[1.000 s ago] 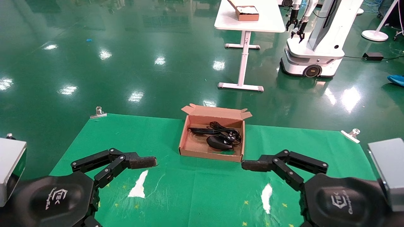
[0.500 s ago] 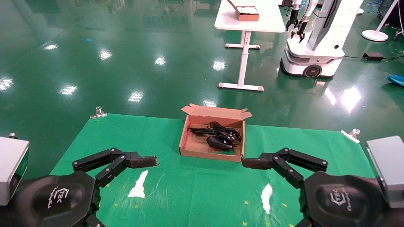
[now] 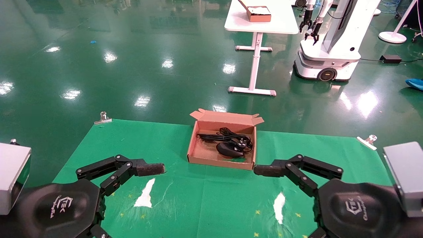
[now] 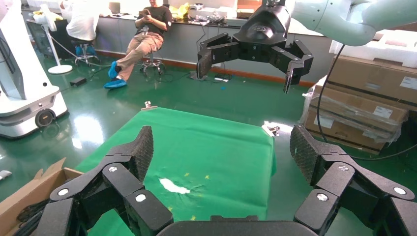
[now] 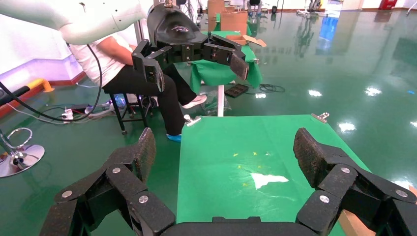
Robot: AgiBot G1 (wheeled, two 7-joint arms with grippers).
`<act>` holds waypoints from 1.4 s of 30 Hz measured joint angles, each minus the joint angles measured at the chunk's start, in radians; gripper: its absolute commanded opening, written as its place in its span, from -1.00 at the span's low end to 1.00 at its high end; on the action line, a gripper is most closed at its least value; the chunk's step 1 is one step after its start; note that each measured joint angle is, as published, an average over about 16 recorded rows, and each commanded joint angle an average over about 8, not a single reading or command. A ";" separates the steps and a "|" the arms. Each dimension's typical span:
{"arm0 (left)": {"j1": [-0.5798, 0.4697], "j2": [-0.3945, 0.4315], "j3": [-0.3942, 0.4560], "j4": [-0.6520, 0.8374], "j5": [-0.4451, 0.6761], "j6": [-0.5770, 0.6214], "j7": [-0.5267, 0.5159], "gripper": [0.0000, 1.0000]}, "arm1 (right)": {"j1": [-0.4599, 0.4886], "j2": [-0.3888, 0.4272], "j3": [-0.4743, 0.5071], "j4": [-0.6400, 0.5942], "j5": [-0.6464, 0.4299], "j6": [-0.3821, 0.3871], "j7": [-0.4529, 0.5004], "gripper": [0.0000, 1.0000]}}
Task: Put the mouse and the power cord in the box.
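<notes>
Almost nothing has moved since the earlier frames: both grippers have only drifted slightly in the lower part of the head view, and the contents of the box (image 3: 222, 145) lie as they did. The left gripper (image 3: 150, 169) hangs at lower left over the green cloth (image 3: 211, 198), its jaws spread wide and empty, as the left wrist view confirms; the right gripper (image 3: 264, 171) sits at lower right, just beside the box's near right corner, also released and holding nothing. The mouse (image 3: 229, 149) lies inside the box near the centre of the frame, its long axis running roughly left to right, with the narrower end seeming to point toward frame right. The power cord (image 3: 224, 135) is coiled above it in the frame, its loose strands stretching toward the left wall and its plug (image 3: 242, 142) touching or just beside the mouse. Both items appear to be in, so the task looks finished. What could still go wrong: the right gripper is near the cardboard, and a careless sweep could nudge the light box or catch a flap and spill the cord out.
</notes>
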 measured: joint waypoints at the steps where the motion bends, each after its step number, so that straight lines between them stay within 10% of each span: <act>1: 0.000 0.000 0.000 0.000 0.000 0.000 0.000 1.00 | 0.000 0.000 0.000 0.000 0.000 0.000 0.000 1.00; 42: -0.001 0.001 0.001 0.000 0.001 0.000 0.000 1.00 | 0.001 -0.001 0.000 -0.001 -0.001 0.001 -0.001 1.00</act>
